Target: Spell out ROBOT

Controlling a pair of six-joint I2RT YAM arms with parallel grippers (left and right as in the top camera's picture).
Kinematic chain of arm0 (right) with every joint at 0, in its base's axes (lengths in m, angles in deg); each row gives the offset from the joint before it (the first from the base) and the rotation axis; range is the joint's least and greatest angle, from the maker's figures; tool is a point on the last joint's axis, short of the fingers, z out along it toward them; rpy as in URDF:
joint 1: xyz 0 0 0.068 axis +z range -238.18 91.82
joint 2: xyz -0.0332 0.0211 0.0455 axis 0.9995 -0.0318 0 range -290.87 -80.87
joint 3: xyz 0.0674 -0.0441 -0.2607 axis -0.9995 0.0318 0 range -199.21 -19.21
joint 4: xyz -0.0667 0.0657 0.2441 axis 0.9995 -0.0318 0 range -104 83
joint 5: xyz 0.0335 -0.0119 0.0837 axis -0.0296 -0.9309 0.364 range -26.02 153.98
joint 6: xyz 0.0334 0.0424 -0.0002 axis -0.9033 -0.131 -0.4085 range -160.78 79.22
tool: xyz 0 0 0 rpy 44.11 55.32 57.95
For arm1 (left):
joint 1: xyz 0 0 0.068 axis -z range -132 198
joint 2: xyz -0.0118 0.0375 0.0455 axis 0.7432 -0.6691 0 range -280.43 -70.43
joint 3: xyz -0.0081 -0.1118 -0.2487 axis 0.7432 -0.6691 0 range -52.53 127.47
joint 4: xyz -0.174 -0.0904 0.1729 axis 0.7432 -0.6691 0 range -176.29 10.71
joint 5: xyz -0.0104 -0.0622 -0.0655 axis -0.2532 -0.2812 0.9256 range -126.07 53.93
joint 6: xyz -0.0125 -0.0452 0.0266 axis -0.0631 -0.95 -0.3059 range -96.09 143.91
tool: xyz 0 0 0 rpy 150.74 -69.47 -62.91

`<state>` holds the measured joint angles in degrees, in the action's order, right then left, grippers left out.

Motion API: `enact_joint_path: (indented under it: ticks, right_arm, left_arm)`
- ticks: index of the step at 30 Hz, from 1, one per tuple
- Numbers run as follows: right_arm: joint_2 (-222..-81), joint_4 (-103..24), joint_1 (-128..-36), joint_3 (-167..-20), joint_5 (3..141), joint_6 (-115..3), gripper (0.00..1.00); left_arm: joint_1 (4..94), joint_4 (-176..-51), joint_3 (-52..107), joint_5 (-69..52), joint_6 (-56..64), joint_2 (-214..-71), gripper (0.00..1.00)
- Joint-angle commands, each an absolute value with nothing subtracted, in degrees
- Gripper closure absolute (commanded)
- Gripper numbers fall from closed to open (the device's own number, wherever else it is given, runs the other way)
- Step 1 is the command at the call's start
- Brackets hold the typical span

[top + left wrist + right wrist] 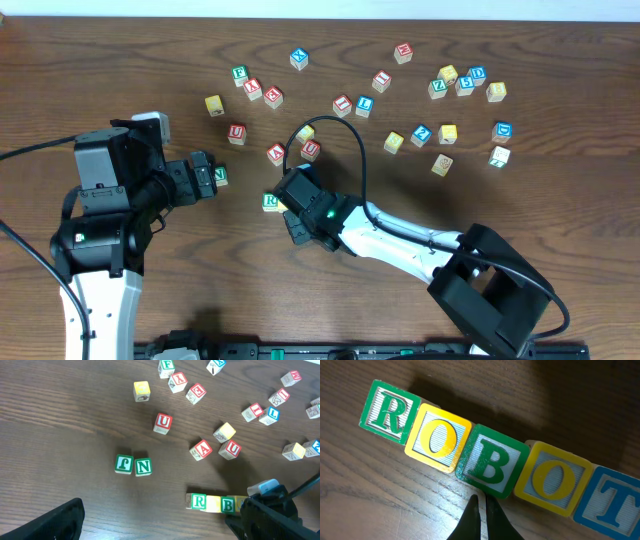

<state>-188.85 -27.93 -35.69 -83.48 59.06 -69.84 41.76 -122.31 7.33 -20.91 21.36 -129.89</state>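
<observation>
Five letter blocks lie face up on the wooden tabletop, side by side and touching. The row slants from the upper left to the lower right of the right wrist view. In order they are the green R block, the yellow first O block, the green B block, the yellow second O block and the blue T block, which the frame edge cuts off.

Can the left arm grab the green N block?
Probably yes. The green N block sits just ahead of the left gripper, nothing between them. The green J block touches its side, though, and might crowd a finger.
</observation>
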Motion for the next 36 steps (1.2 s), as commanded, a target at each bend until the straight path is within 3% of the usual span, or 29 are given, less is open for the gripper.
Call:
enact_joint_path:
  ticks: [1,36]
  right_arm:
    - [-189.5,-27.7,-34.8,-83.2,58.1,-69.0,0.99]
    - [-189.5,-27.6,-34.8,-83.2,57.0,-68.1,0.99]
  left_arm:
    - [41.5,-122.1,8.6,-20.2,22.2,-129.9,0.02]
    - [41.5,-122.1,8.6,-20.2,22.2,-129.9,0.02]
